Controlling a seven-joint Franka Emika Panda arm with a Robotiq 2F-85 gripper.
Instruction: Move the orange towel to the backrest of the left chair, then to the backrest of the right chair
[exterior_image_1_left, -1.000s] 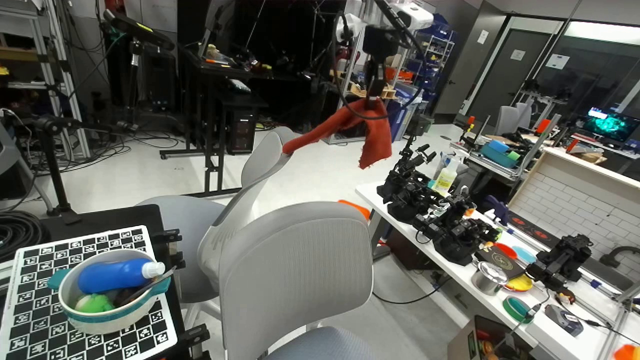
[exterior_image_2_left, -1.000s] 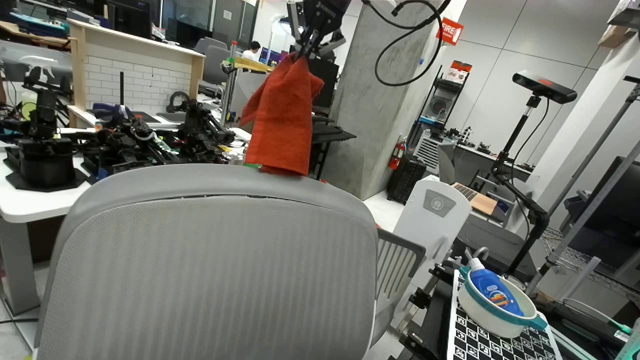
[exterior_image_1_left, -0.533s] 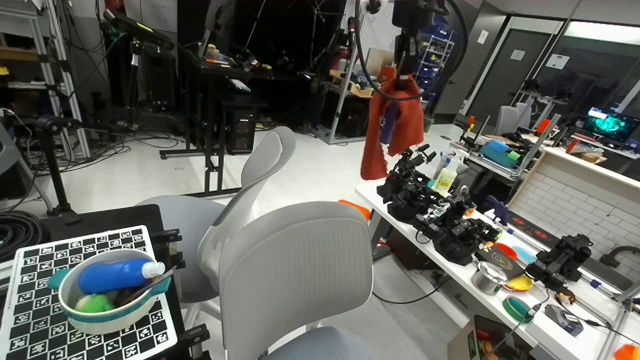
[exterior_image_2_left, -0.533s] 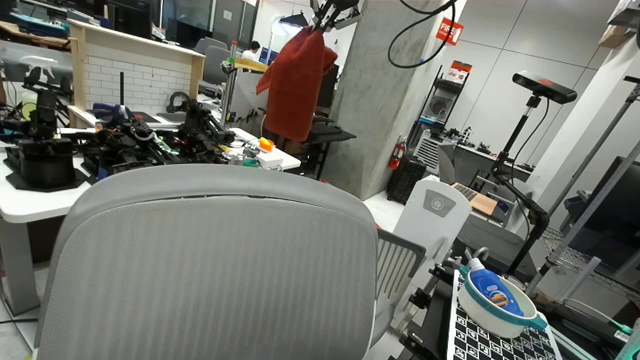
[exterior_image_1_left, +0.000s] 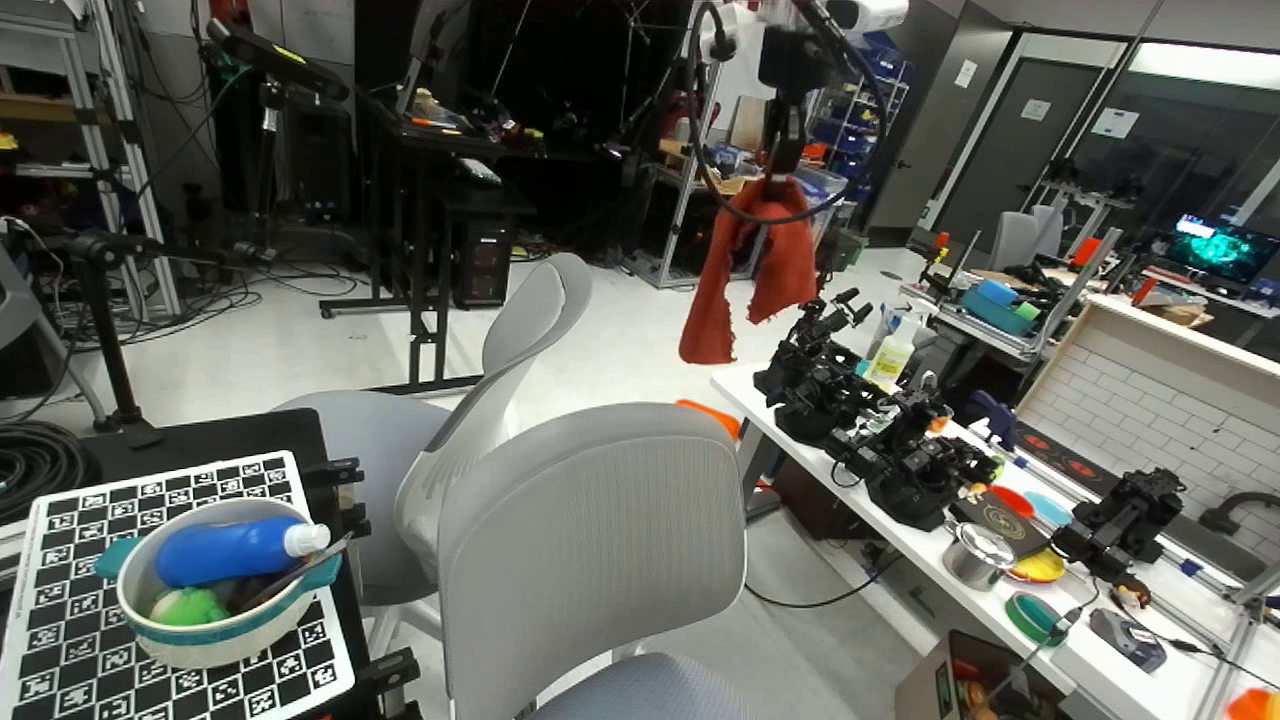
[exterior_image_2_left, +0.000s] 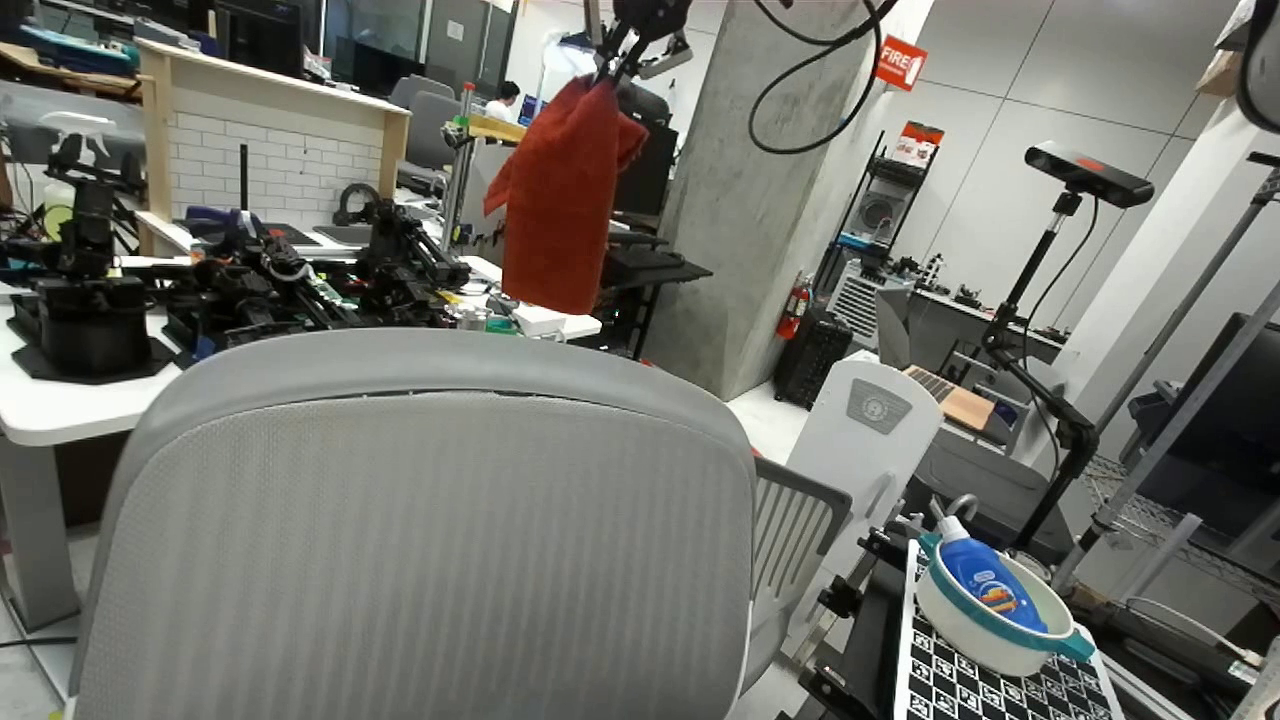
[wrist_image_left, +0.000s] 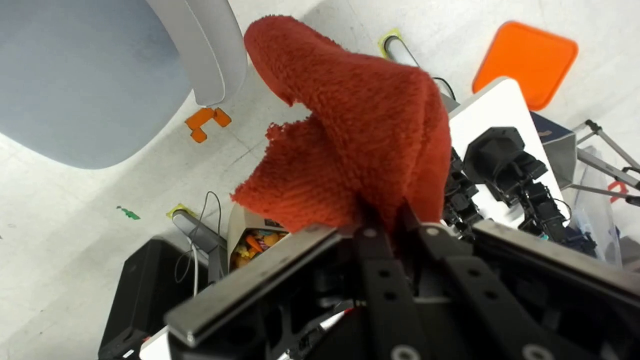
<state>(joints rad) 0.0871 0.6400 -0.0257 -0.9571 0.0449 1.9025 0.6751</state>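
Observation:
The orange-red towel (exterior_image_1_left: 752, 265) hangs in the air from my gripper (exterior_image_1_left: 778, 185), off both chairs. My gripper (exterior_image_2_left: 606, 76) is shut on the towel's top; the towel (exterior_image_2_left: 562, 205) hangs above and beyond the large grey backrest (exterior_image_2_left: 430, 540). In an exterior view, the far chair's backrest (exterior_image_1_left: 535, 320) is left of and lower than the towel, and the near chair's backrest (exterior_image_1_left: 595, 530) stands in front, below it. In the wrist view, the towel (wrist_image_left: 360, 115) is pinched between the fingertips (wrist_image_left: 387, 220), with a grey backrest (wrist_image_left: 215, 50) to its left.
A white table (exterior_image_1_left: 850, 480) with several black robot arms stands beside the chairs. A cart carries a marker board (exterior_image_1_left: 70, 620) and a bowl (exterior_image_1_left: 215, 640) with a blue bottle. A second chair (exterior_image_2_left: 795, 530) shows behind the large backrest. A loose cable loops by the arm.
The towel's end came off the far chair's backrest as the gripper rose and moved away from it. Since half a second ago, the gripper has dropped and come slightly back towards that chair.

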